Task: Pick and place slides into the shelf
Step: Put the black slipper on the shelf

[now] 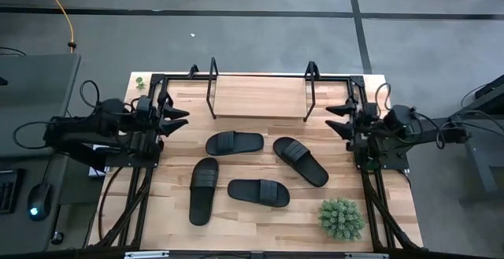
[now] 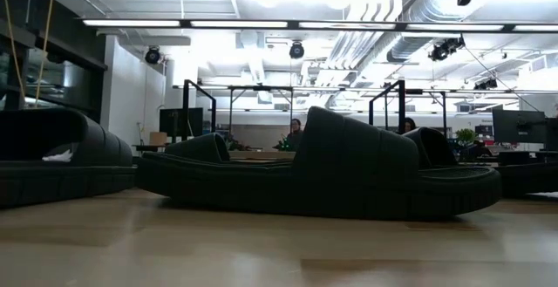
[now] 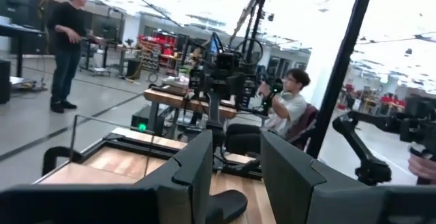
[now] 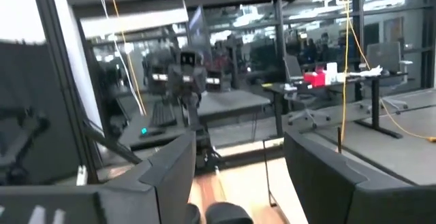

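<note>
Starting at the left gripper [image 1: 183, 118], its two fingers are seen parted with a clear gap and nothing between them; it is moving above the table's left edge, pointing inward. Opposite it, at the right edge, the right gripper [image 1: 332, 118] is held about half open, also empty. Between the two, slightly toward the far side, the shelf [image 1: 260, 98] is found — a pale board framed by black tube uprights, with nothing on it yet.

Nearer than both grippers, four slides are laid on the table. One slide [image 1: 234, 142] lies just in front of the shelf, closest to the left gripper; a second slide [image 1: 300, 161] is angled closer to the right gripper; a third slide [image 1: 204, 190] lies lengthwise further out from the left gripper, and a fourth slide [image 1: 258, 192] is set crosswise beside it. None is touched by either gripper.

Judged by their look, the slides are taken to be light, soft and somewhat springy, with a matte surface that should not slip much. The wide strap is arched above the sole in the low view, so a hold across the strap, or on the sole's edge, is thought best; some sag may be expected if only one end is pinched.

The table [image 1: 173, 227] is pale planked wood — flat and smooth. A small green plant [image 1: 341, 218] stands near the right front corner. Beyond, a bright open workshop is seen, with people at desks.
</note>
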